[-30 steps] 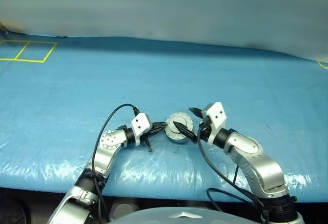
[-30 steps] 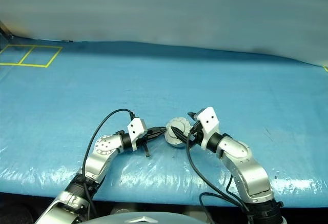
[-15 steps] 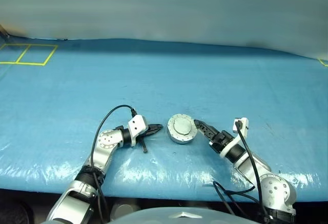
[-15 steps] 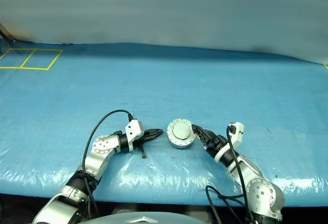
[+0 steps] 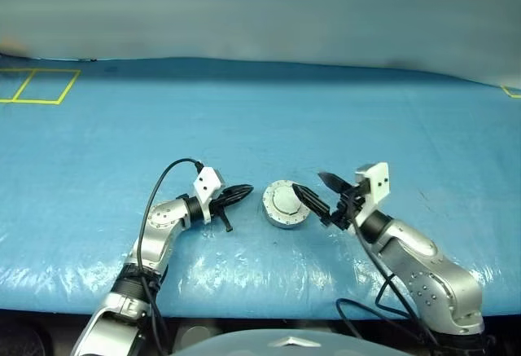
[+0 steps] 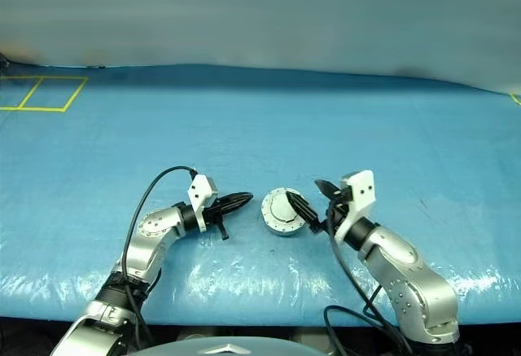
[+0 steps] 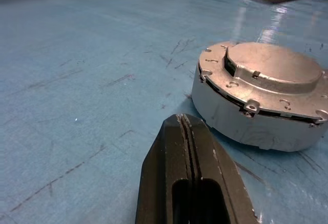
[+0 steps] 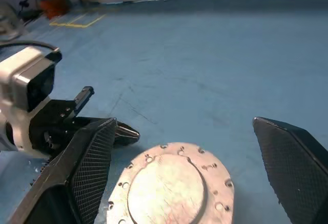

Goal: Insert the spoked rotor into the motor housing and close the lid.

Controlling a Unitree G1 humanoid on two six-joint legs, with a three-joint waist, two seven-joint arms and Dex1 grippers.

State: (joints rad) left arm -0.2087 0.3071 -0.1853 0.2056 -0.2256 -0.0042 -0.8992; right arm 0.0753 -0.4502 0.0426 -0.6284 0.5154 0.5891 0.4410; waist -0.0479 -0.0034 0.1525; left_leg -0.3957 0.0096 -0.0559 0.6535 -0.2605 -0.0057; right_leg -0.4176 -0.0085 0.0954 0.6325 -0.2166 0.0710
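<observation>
Just one motor housing (image 5: 284, 204) here, lid (image 7: 274, 68) already on, sitting on the blue tabletop (image 5: 260, 120) between two grippers: left gripper (image 5: 245, 191) clenched empty, right gripper (image 5: 318, 192) spread wide, grasping nothing.

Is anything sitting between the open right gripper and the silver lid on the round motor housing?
Nothing visible. The right gripper hangs with its black fingers spread beside the flat silver notched lid, which already lies on the short round silver motor housing. Only bare blue table cover lies around it; the shut left gripper is on the opposite side.
</observation>
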